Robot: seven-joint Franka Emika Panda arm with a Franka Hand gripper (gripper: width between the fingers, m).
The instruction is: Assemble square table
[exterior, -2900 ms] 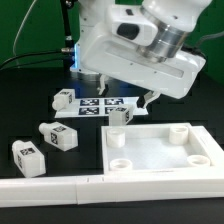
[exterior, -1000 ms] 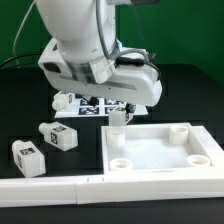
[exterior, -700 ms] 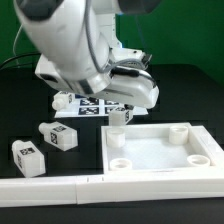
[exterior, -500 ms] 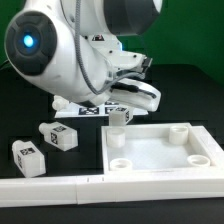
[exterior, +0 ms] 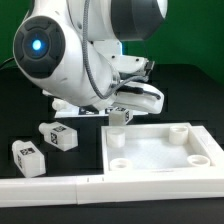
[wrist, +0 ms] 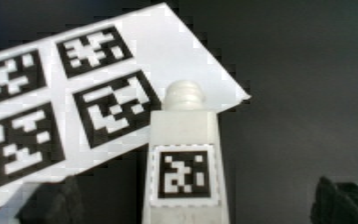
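The wrist view shows the tool [wrist: 194, 198] with its two dark fingers [wrist: 345, 196] set wide apart at opposite edges of the picture, clamped on nothing. Between them, touching neither, is a stubby white leg [wrist: 185, 140] of the square table. It carries a black-and-white square tag on the face toward the camera and ends in a narrow rounded tip. The tip points toward the thin flat white marker board [wrist: 87, 85], and four of the board's printed tags are in view beside it. Whether this leg stands or lies cannot be told from this view.

The exterior view does not show the fingers: the bulky white arm [exterior: 75, 60] covers them, together with most of the marker board. It does show what the wrist view leaves out. The white plastic square tray-like tabletop [exterior: 160, 150] with raised rim and round corner holes lies on the black surface [exterior: 190, 100] toward the exterior view's right. The same leg is just beside its far corner on the exterior view's left, directly below the arm's wrist.

A second tagged white leg [exterior: 58, 135] and a third tagged white leg [exterior: 28, 155] lie well apart from the tabletop, on the exterior view's left. A long white L-shaped rail [exterior: 50, 187] runs along the front of the scene, just in front of the tabletop.
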